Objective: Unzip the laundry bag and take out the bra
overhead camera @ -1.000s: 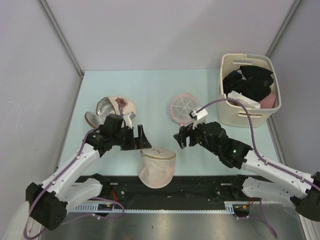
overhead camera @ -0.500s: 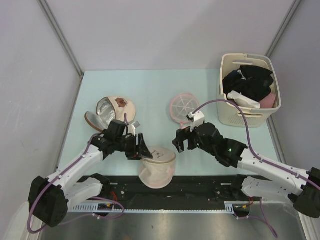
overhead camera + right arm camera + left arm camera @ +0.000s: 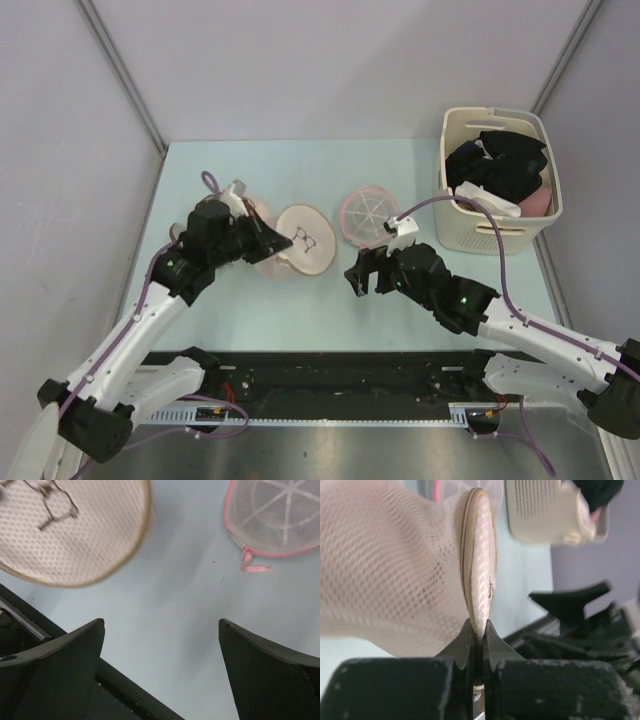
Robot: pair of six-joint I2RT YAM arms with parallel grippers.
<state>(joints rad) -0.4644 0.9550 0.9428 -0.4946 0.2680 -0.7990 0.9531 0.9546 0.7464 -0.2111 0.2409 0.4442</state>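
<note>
Above the pale tabletop (image 3: 300, 180), the left gripper (image 3: 478, 627) pinched the laundry bag (image 3: 303, 240) by its rim, lifting it clear of the wide-open, empty right gripper (image 3: 358, 278).

Left wrist view: the bag (image 3: 395, 570), above the left claw (image 3: 478, 630), is blurred. Its mesh body is cut off at the top and left edges, and its contents cannot be made out. The basket (image 3: 545, 515) beyond that claw is blurred and cut at the top. Right wrist view: ahead of the right claw (image 3: 161, 625), the bag's round end is cut at top and left, its mark (image 3: 50, 502) is smeared, and the disc (image 3: 280, 510) is cut at top and right.
</note>
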